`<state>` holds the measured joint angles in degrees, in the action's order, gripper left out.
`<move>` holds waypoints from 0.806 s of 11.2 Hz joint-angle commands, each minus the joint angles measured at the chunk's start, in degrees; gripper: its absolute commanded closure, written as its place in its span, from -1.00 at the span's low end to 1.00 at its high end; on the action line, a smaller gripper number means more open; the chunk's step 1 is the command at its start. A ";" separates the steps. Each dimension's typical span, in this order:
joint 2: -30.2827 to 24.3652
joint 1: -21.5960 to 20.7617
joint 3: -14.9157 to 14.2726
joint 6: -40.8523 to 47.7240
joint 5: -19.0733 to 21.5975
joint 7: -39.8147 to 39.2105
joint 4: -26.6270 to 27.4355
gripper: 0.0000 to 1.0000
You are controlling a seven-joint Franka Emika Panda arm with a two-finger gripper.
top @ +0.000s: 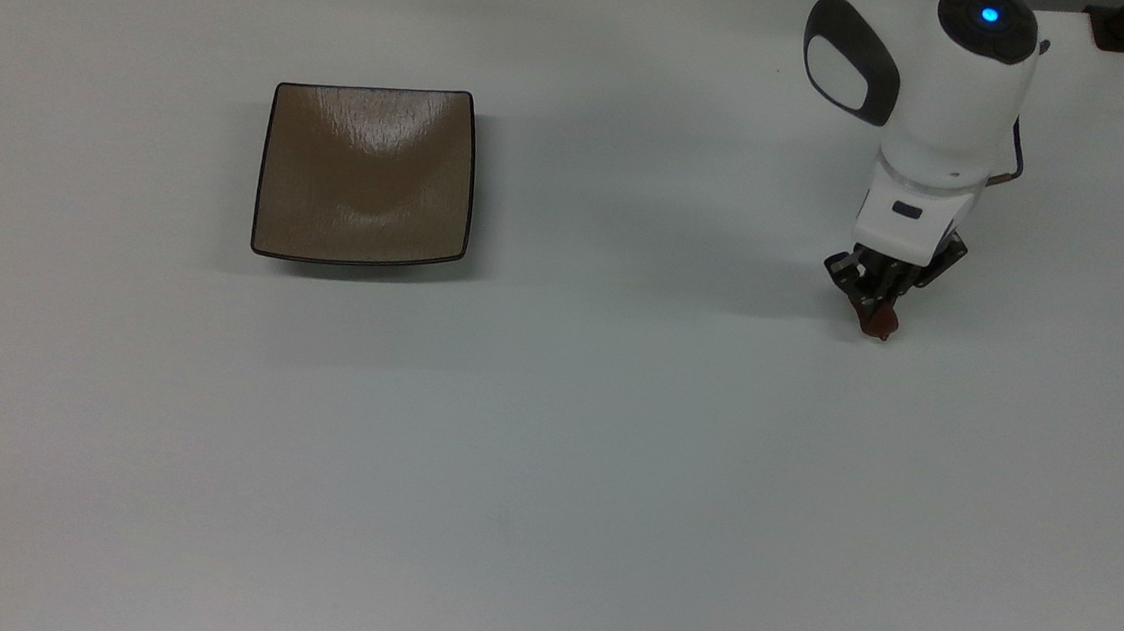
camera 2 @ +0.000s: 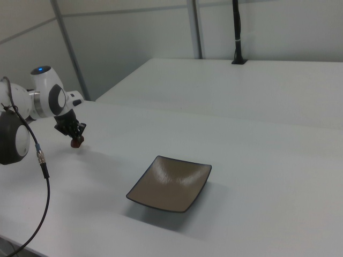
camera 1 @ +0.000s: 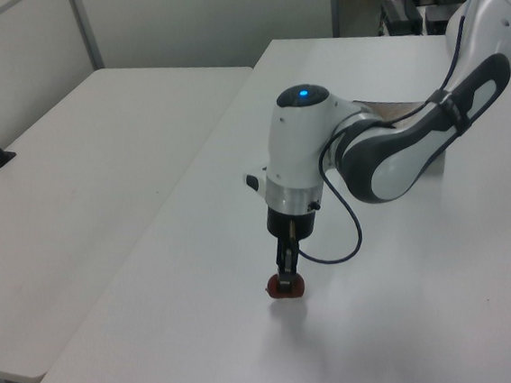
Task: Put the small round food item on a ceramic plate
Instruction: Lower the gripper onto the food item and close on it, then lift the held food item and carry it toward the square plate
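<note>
Top view, left to right: ceramic plate (top: 364, 175) sits flat on the white tabletop (top: 551, 455), left of centre, nothing on it. Well apart, toward the top view's right, the arm (top: 926, 93) points down w/ the tool (top: 878, 310) narrowed onto the small round food item (top: 879, 322), dark reddish-brown, pinched between the fingers. Left view: item (camera 1: 286, 287) hangs at the tool (camera 1: 286, 277) tips, at or just above the tabletop; can't tell if touching. Right view: tool (camera 2: 75, 138) & item (camera 2: 77, 142) at the right view's left, plate (camera 2: 170, 183) near centre, well apart from them.
</note>
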<state>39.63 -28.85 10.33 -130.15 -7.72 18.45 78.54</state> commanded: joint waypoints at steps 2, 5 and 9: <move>-12.27 2.82 -0.22 6.36 -0.19 -0.17 7.94 1.00; -20.53 6.42 -0.22 16.21 0.34 -0.52 9.08 1.00; -30.20 13.71 -1.27 27.64 6.65 -11.12 11.46 0.99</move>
<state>16.07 -18.95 9.88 -107.35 -4.98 13.81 85.68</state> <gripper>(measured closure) 0.899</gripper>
